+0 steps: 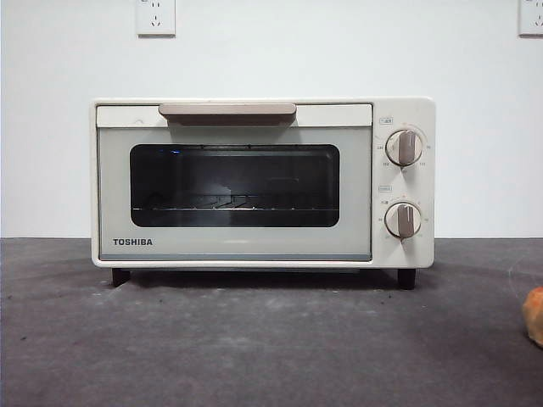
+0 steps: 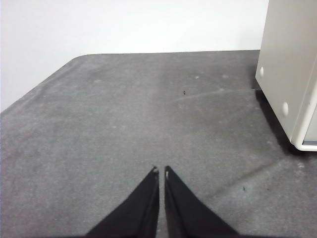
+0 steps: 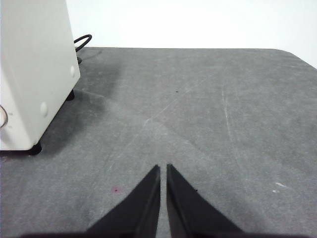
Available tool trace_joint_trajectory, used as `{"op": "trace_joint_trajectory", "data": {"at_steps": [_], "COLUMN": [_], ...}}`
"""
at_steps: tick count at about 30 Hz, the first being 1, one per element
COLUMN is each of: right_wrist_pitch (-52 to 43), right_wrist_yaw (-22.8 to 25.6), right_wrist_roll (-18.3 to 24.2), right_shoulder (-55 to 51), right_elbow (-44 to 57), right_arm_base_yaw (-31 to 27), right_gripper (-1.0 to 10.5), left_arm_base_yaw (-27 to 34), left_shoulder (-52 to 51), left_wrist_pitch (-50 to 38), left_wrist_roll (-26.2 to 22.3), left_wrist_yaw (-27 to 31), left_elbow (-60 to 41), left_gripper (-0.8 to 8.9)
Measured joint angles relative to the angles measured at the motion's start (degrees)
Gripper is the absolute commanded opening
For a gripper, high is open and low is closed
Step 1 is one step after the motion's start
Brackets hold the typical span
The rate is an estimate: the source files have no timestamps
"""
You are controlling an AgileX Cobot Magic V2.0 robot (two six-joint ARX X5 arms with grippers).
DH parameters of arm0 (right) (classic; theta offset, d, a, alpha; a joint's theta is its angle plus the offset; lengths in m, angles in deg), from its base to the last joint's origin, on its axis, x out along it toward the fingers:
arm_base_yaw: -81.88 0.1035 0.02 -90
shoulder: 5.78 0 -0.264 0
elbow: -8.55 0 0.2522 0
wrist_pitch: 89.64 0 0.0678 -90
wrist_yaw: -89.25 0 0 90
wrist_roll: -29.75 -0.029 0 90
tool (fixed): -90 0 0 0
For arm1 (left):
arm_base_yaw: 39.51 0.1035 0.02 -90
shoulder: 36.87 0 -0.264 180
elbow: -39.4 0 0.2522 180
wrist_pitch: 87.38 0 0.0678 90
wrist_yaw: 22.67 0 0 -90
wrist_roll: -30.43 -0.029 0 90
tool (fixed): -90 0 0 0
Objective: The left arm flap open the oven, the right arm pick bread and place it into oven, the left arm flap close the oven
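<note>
The cream-white TOSHIBA oven [image 1: 263, 182] stands in the middle of the grey table with its glass door closed and the beige handle [image 1: 227, 111] up at the top. A sliver of the orange bread [image 1: 534, 315] shows at the right edge of the front view. My left gripper [image 2: 160, 171] hovers shut over bare table, with the oven's side wall [image 2: 290, 69] off to one side. My right gripper [image 3: 163, 167] is also shut, over bare table beside the oven's other side [image 3: 34, 74]. Neither arm appears in the front view.
A black power cable [image 3: 82, 41] loops behind the oven. Two wall sockets [image 1: 155, 16] sit high on the white wall. The grey table top [image 1: 254, 339] stretches in front of the oven and ends at rounded corners [image 2: 79, 57].
</note>
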State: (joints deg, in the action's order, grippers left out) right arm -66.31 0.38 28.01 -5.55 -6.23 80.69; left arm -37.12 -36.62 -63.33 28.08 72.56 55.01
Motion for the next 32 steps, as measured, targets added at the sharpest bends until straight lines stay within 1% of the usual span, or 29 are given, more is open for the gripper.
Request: {"op": "trace_joint_trajectory", "data": {"at_steps": [2, 5, 8, 13, 15, 17, 21, 24, 28, 32], "right_wrist_pitch": [-0.1, -1.3, -2.2, -2.2, -2.1, -2.0, 1.7, 5.1, 12.3, 21.2], "right_wrist_yaw": [0.0, -0.9, -2.1, -8.4, -10.0, -10.3, -11.3, -11.6, -12.3, -16.1], "right_wrist_roll": [-0.2, -1.8, -4.9, -9.4, -11.7, -14.1, -19.7, -22.0, -23.0, -22.5], "right_shoulder": [0.0, 0.0, 0.0, 0.0, 0.0, 0.0, 0.1, 0.4, 2.8, 6.9], "right_elbow": [0.0, 0.1, 0.1, 0.1, 0.1, -0.1, -4.3, -10.6, -19.8, -28.9], "right_arm_base_yaw": [0.0, 0.0, 0.0, 0.0, 0.2, 0.7, 2.5, 3.5, 3.9, 3.9], "right_gripper": [0.2, 0.2, 0.2, 0.2, 0.2, 0.2, 0.2, 0.2, 0.2, 0.2], "left_arm_base_yaw": [0.0, 0.0, 0.0, -0.1, -0.6, -1.4, -2.9, -3.4, -3.5, -4.1], "left_shoulder": [0.0, 0.0, 0.0, 0.0, 0.0, 0.2, 2.0, 4.7, 10.3, 16.5], "left_wrist_pitch": [0.0, 0.0, 0.0, -0.3, -0.3, 0.3, 0.2, 0.7, 4.9, 8.8], "left_wrist_roll": [1.6, 6.7, 12.3, 16.7, 19.2, 22.2, 27.3, 28.9, 29.6, 29.3], "left_wrist_yaw": [0.0, 0.0, -0.7, -8.7, -9.6, -9.7, -9.7, -10.2, -13.2, -16.8], "left_elbow": [0.0, 0.0, 0.0, 0.0, 0.1, 1.0, 6.1, 10.6, 18.2, 27.5], "left_gripper": [0.28, 0.28, 0.17, 0.17, 0.17, 0.17, 0.17, 0.17, 0.17, 0.17]}}
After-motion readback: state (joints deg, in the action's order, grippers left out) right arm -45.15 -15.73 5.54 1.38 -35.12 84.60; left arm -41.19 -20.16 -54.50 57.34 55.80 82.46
